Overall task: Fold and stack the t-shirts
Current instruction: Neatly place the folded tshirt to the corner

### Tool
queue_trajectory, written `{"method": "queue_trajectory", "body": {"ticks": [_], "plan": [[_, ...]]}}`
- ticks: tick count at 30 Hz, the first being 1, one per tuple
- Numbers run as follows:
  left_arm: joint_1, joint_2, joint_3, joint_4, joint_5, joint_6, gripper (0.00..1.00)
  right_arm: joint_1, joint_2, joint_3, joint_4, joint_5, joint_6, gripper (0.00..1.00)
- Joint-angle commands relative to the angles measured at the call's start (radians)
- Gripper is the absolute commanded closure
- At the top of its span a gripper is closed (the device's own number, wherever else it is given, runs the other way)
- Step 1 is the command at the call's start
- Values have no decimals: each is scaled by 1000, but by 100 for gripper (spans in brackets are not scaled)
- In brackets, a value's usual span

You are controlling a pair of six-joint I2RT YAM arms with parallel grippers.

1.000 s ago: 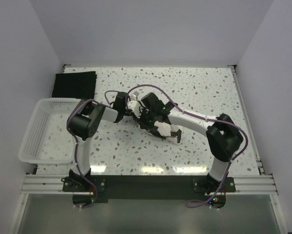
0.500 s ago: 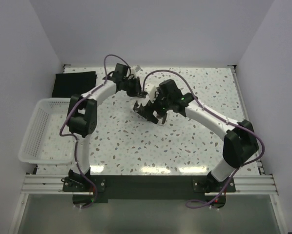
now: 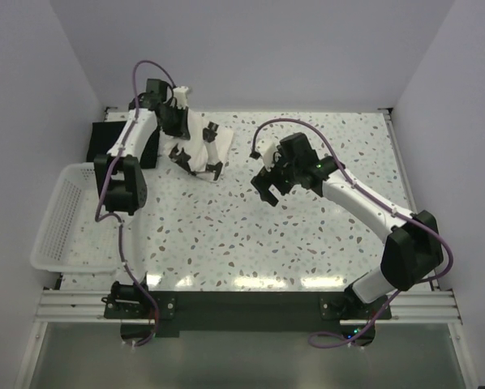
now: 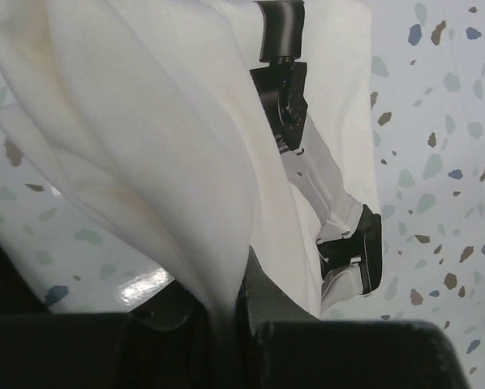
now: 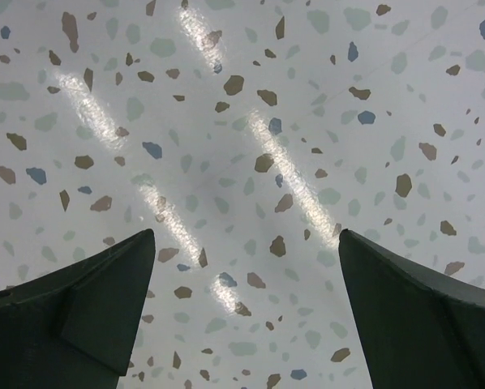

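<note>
at far left, left pincer (image 4: pixel 226 312) grasps cream t-shirt (image 4: pixel 145 146); right pincer (image 5: pixel 246 232) released.

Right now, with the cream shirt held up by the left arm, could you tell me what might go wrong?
1. The cream shirt hangs bunched from the left claw alone, while the right claw is open and empty off to the side. Set down like this, it may land crumpled rather than folded.
2. Its loose end hangs close beside the folded black shirt. Dragging it across could ruffle that fold.
</note>
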Motion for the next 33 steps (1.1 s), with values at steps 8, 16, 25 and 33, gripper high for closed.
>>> {"method": "queue_trajectory", "body": {"ticks": [8, 16, 25, 33], "plan": [[90, -11, 176, -28, -21, 210, 100, 2, -21, 0, -21, 46, -38, 1], [133, -78, 176, -4, -37, 221, 100, 2, -18, -3, -24, 44, -50, 1], [153, -162, 108, 10, -27, 236, 100, 2, -27, -17, -37, 35, -59, 1], [164, -190, 113, 9, 6, 223, 100, 2, -47, -34, -38, 37, -63, 1]]}}
